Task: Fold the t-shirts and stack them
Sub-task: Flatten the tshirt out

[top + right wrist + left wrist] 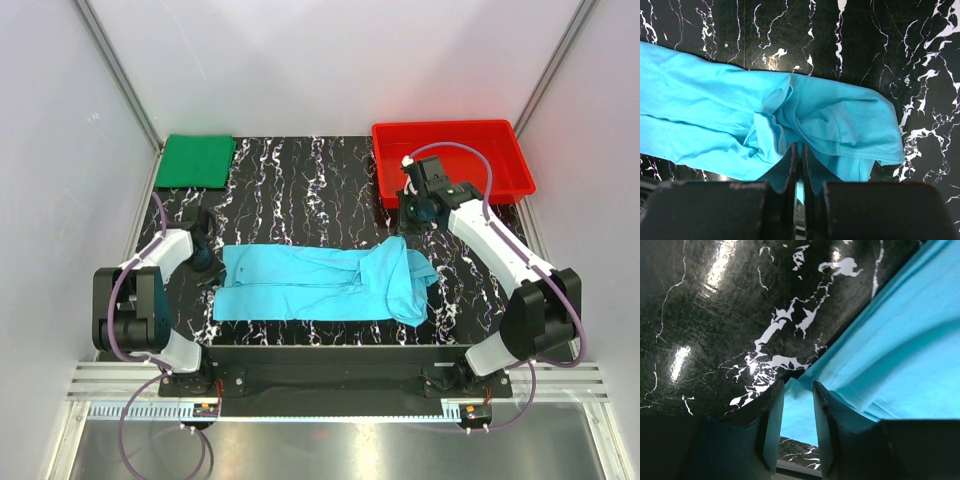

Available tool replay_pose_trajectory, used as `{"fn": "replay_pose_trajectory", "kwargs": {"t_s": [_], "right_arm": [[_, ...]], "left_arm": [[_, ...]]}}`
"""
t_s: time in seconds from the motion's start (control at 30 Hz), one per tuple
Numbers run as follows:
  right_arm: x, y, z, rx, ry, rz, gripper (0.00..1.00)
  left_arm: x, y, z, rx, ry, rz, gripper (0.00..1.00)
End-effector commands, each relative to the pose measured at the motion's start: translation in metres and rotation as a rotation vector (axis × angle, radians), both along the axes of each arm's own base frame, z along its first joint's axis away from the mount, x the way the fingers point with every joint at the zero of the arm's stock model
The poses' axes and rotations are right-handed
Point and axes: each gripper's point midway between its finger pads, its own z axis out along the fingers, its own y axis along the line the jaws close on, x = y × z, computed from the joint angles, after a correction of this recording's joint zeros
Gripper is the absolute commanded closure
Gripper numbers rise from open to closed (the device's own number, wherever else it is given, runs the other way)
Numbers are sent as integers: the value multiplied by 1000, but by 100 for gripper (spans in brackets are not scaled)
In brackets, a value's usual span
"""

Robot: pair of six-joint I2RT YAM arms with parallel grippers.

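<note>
Light cyan-blue cloth t-shirt (310, 285) lies folded lengthwise; left gripper (797, 390), slightly spread, straddles its corner; right gripper (798, 147) hovers pressed together; next, probably pinch and fold crosswise.

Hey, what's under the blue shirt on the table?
The black marbled table shows all around the blue shirt. Its right end is folded over itself, so cloth lies under cloth there. Anything else beneath is covered.
</note>
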Motion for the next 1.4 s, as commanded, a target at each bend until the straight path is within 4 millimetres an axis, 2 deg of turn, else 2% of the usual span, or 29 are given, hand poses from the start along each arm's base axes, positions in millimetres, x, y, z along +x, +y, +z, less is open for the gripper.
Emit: {"fn": "replay_pose_trajectory", "kwargs": {"t_s": [0.0,0.3,0.47,0.53,0.57,0.63,0.77,0.9,0.93,1.0,1.07,1.1,1.2,1.23,1.3,1.33,1.37], "right_arm": [[-3,-8,14,-14,-44,-14,100],[-5,-8,14,-12,-50,-7,100],[-6,-8,10,-13,-37,-2,100],[-7,-8,10,-11,-35,-6,100],[-6,-8,11,-11,-37,-10,100],[-5,-9,14,-12,-39,-33,100],[3,-17,29,-29,-73,-114,100],[17,-34,62,-54,-160,-270,100],[23,-40,80,-56,-220,-308,100],[28,-48,100,-54,-273,-358,100],[36,-62,133,-73,-346,-426,100],[43,-70,159,-57,-400,-472,100],[49,-87,200,-46,-487,-538,100],[53,-95,229,-31,-557,-569,100],[55,-100,259,-23,-639,-569,100],[55,-105,288,-4,-721,-585,100],[52,-109,301,-17,-760,-588,100]], "left_arm": [[10,8,1,38,-21,34,65],[3,4,0,19,-13,52,67],[3,3,3,16,-22,61,82],[2,3,6,21,-32,62,84],[1,5,9,29,-38,65,92],[1,6,14,33,-48,69,100],[2,7,37,58,-111,71,100],[17,7,74,54,-230,73,100],[26,8,89,57,-279,69,100],[34,10,114,71,-356,69,100],[46,17,148,108,-452,70,100],[53,21,170,130,-513,64,100],[59,37,212,221,-622,88,100],[64,41,235,244,-685,82,100],[73,49,278,293,-815,90,100],[75,53,291,326,-842,77,100],[76,59,305,363,-867,86,100]]}}
